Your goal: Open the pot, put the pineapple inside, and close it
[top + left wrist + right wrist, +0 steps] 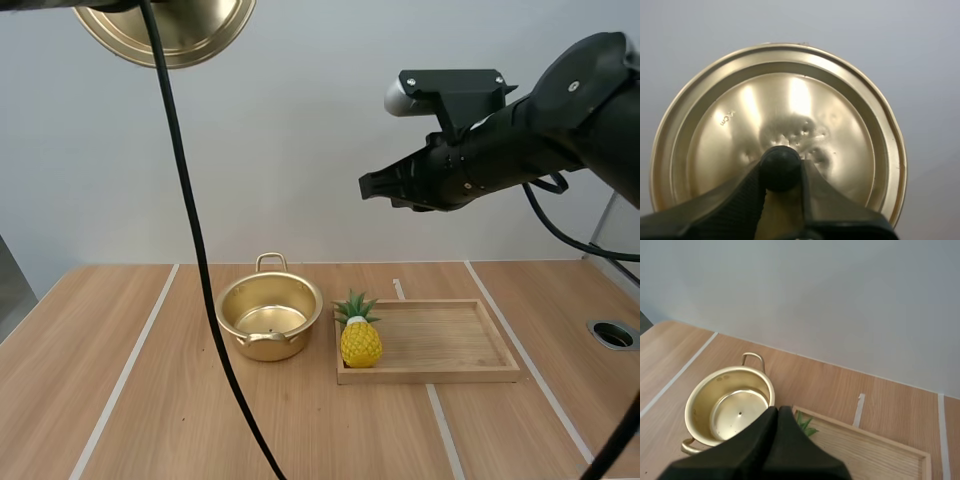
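1. The left gripper [781, 172] holds the lid [780, 100] by its black knob [781, 162]. The two fingers pinch the knob, one on each side.
2. The lid is round and gold. It is high up in the air, far above the table [120, 400] and off to the left of the pot.
3. The pot [268, 318] sits open on the table. It is gold and has two small handles. It is empty.
4. The pineapple [360, 338] stands up in the wooden tray [450, 340]. It is in the front corner of the tray, the one closest to the pot. Its green leaves point up.
5. The tray lies flat on the table, just beside the pot, on the pot's right.
6. The right gripper [368, 187] hangs high in the air, well apart from the pineapple. Its fingers are pressed together into one dark tip, with nothing between them.
7. In the right wrist view, that dark tip shows over the pot's rim and the pineapple's leaves.
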Robot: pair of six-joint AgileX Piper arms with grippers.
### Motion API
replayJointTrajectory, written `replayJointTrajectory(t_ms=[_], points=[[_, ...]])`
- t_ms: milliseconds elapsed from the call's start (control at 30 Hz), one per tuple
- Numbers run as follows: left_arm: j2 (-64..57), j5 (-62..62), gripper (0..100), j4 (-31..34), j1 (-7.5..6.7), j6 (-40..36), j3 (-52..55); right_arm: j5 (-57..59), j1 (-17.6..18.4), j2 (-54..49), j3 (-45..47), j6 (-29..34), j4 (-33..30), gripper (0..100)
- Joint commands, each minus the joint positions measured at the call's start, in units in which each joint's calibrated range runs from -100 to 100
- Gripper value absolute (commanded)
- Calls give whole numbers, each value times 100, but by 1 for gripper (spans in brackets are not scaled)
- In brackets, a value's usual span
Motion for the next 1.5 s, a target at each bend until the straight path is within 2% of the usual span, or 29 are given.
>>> replayJointTrajectory(t_ms=[0,267,800,933,1200,1467], points=[[-25,-101,0,-1,12,-43,-44,26,-18,189,-64,-300,101,0],[-25,-101,0,-1,12,-43,-44,26,-18,589,-64,-787,703,0],[-25,-101,0,-1,12,-43,-44,573,-18,1603,-49,-964,574,0],[-25,-101,0,-1,12,-43,-44,498,-18,1742,309,-1111,583,0],[-25,-101,0,-1,12,-43,-44,-776,-18,1758,1554,-1460,619,0],[-25,-101,0,-1,12,-43,-44,-956,181,1921,1819,-1530,694,0]])
